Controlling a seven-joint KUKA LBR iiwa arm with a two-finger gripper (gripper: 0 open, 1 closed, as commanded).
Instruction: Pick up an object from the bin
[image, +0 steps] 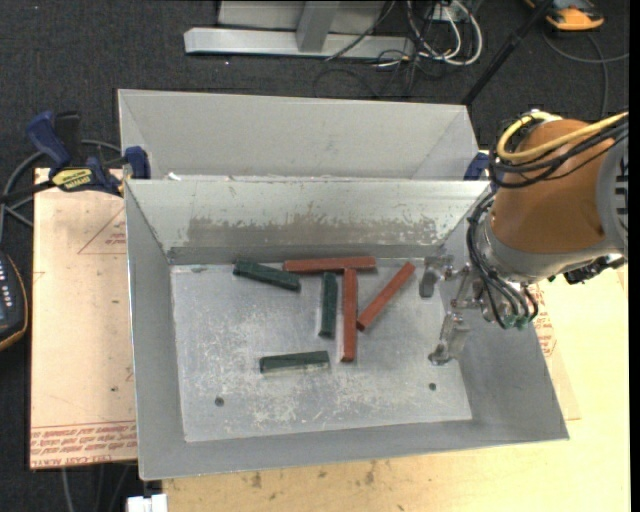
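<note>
Where bare bin floor (400, 390) meets the right wall (510, 385), gripper (437, 318) seemingly spread, holding nothing, red bar (386, 296) nearest.

we take the upright bar (349, 325) in the bin (200, 400) as our mark. the cross bar (320, 266) meets its far end. the slanted bar (388, 295) leans away on its right; the short bar (328, 305) lies just beside its left. farther left sits the far bar (266, 276), and left of its near end, the low bar (294, 363).
</note>
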